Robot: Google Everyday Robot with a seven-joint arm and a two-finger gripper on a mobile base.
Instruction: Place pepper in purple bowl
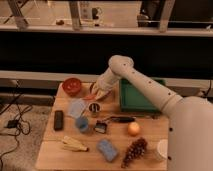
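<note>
My gripper (96, 94) hangs over the back middle of the wooden table (50, 155), just right of the red bowl (71, 86). It is shut on the pepper (89, 96), a slim red-orange sliver sticking out to the left of the fingertips. The white forearm slopes down to it from the elbow at the upper right. I cannot make out the purple bowl; a small dark round container (94, 107) stands right below the gripper, and I cannot tell what it is.
A green tray (137, 97) lies right of the gripper. In front are a pale blue bag (76, 107), blue cup (82, 125), black remote (58, 120), orange fruit (133, 128), grapes (134, 150), blue sponge (106, 149), banana (74, 144) and white cup (162, 149).
</note>
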